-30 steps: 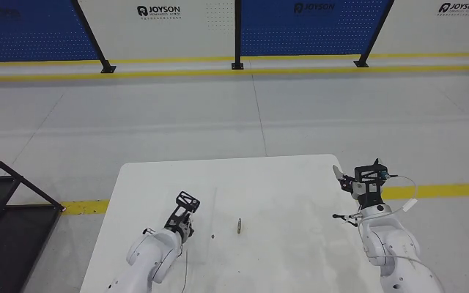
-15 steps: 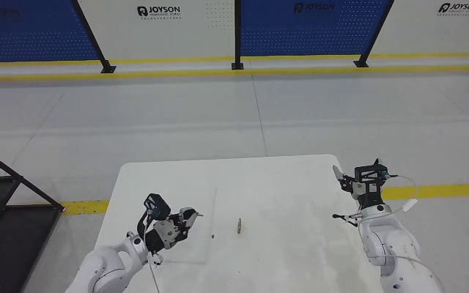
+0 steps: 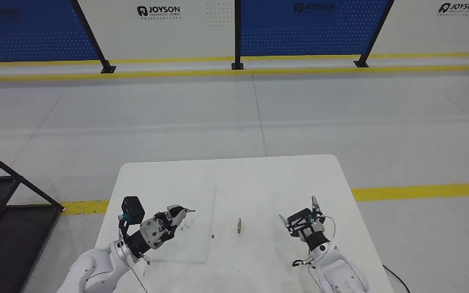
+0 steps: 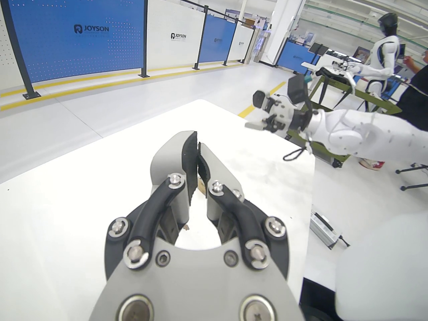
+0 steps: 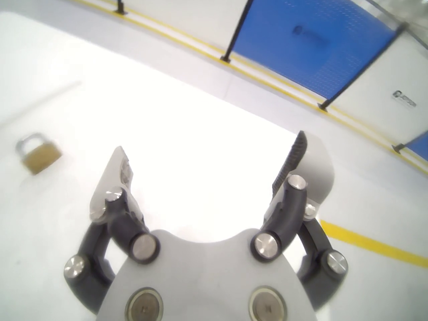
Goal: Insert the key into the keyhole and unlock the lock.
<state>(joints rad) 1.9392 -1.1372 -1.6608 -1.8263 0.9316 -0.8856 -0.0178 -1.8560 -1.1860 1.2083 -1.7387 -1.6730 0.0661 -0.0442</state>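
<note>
- The left gripper [image 3: 182,212] hangs high over the near left part of the white counter [image 3: 256,179] and points toward the middle of it.
- Its fingers [image 4: 170,162] are pressed together, the ribbed black pads meeting at the tips. Whether anything thin is caught between them cannot be told.
- The right gripper [image 3: 299,217] is low over the near right part of the counter.
- Its fingers [image 5: 312,162] are spread wide, with bare counter showing between them, and they pinch nothing.
- The padlock [image 5: 38,156] has a brass body and a silver shackle. It sits on the counter near the middle, between the two grippers and well apart from both.
- In the right wrist view its shackle points toward the far edge of the counter. The padlock rests on an edge.
- A small dark speck [image 3: 212,236] lies on the counter between the left gripper and the padlock, nearer the padlock. It is too small to tell what it is.
- A faint straight line [image 3: 213,209] runs across the counter from far to near, passing between the left gripper and the padlock.
</note>
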